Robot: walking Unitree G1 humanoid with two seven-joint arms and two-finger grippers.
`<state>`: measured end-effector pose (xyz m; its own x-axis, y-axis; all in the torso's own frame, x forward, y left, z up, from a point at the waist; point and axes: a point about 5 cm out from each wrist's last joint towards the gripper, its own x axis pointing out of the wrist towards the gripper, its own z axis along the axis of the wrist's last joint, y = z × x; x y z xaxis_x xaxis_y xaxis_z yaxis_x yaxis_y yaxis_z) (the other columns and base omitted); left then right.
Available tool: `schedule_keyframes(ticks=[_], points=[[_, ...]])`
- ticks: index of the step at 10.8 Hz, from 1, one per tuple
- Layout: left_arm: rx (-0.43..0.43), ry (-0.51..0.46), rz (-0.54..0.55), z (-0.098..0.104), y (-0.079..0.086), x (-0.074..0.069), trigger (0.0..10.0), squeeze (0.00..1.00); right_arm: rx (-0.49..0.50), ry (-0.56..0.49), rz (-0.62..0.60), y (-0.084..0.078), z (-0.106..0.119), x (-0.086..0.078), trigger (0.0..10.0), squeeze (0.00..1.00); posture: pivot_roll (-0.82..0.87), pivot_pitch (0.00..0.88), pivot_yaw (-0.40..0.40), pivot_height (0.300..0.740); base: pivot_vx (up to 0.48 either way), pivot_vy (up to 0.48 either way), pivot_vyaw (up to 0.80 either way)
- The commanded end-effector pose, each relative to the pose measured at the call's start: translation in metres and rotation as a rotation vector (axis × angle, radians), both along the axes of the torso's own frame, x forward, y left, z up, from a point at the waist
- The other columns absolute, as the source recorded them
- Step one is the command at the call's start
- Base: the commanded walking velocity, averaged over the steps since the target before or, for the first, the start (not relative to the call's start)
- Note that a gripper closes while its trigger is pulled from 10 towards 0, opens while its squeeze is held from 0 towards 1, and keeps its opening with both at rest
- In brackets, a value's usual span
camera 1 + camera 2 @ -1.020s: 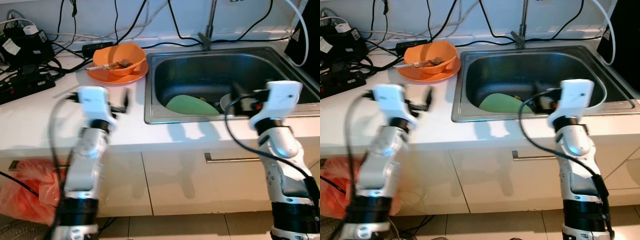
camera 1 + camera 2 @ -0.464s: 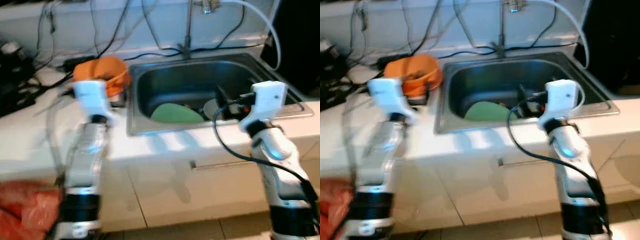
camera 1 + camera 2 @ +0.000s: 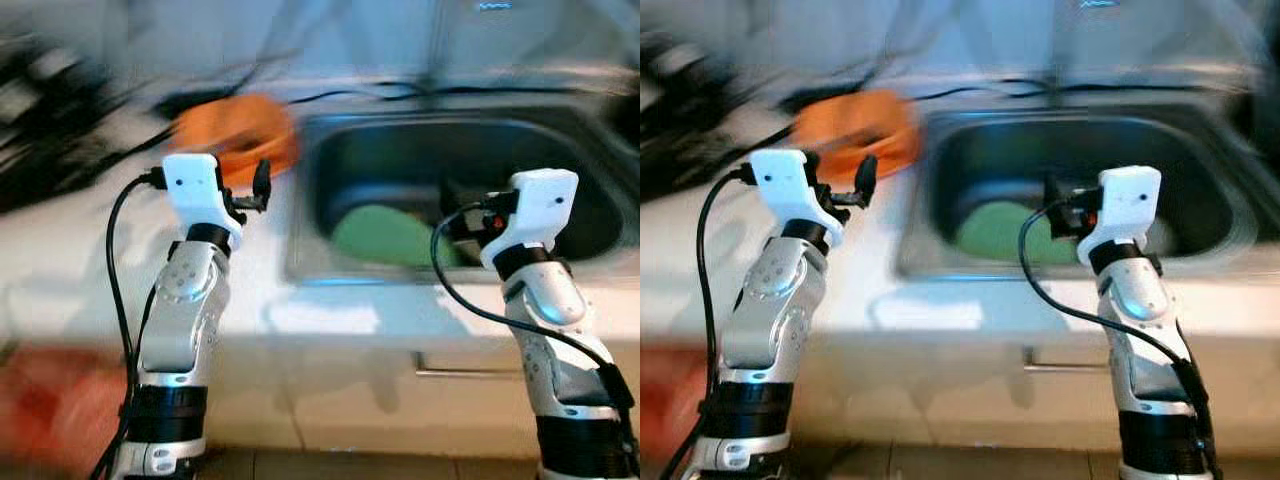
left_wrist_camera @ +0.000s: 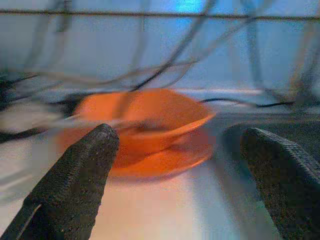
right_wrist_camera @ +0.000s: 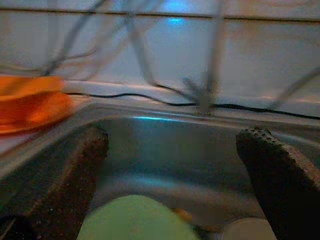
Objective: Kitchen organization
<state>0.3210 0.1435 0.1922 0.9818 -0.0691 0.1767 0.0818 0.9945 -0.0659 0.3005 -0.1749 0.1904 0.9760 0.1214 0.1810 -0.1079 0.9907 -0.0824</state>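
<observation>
While the head views smear with blur, we can make out a white bench (image 3: 120, 270) with a steel sink (image 3: 560, 150) sunk into it, its walls smooth, grey and dully shining. On the bench just beside the sink's left rim sits one orange bowl (image 4: 145, 117), rounded and glossy, stacked on one flat orange plate (image 4: 175, 157) of the same finish. Something thin and metallic lies across the bowl, too blurred for us to name. Dark cables (image 4: 165, 65) trail along the pale wall behind.

Inside the sink we count one green plate (image 3: 385, 235), matte and oval from our angle, leaning against the basin floor, and the pale rounded edge of one more dish (image 5: 245, 231) next to it.

Our left tool (image 4: 182, 170) hangs above the bench in front of the orange bowl, its two black, rough-grained fingers (image 4: 80, 180) spread wide and touching nothing. Our right tool (image 5: 175, 175) is raised at the sink's front edge, pointing into the basin over the green plate; its two pebbled fingers (image 5: 277, 175) are likewise spread wide apart and empty. Both silver arms rise from below in front of the white cabinet, where one slim metal handle (image 3: 470, 372) runs level. A reddish blur (image 3: 45, 415) sits low at the left, which we cannot identify.
</observation>
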Motion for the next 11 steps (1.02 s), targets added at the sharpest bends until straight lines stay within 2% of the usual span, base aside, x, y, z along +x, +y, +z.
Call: schedule_keyframes(ticks=[1,7,11], points=[[0.005,-0.014,0.014,0.005,0.004,-0.003,10.0,0.0,-0.002,-0.011,0.015,0.006,0.003,0.0,10.0,0.0,0.08,0.013,0.076,0.74,0.0,0.0,0.0],[0.01,-0.009,0.027,0.005,0.005,-0.003,10.0,0.0,0.002,-0.001,0.035,0.013,0.0,0.001,10.0,0.0,0.1,0.007,0.069,0.74,0.0,0.0,0.0],[0.017,-0.012,0.008,0.01,0.002,0.0,10.0,0.0,0.02,-0.007,0.03,0.018,-0.003,0.002,10.0,0.0,0.1,0.003,0.102,0.74,0.0,0.0,0.0]])
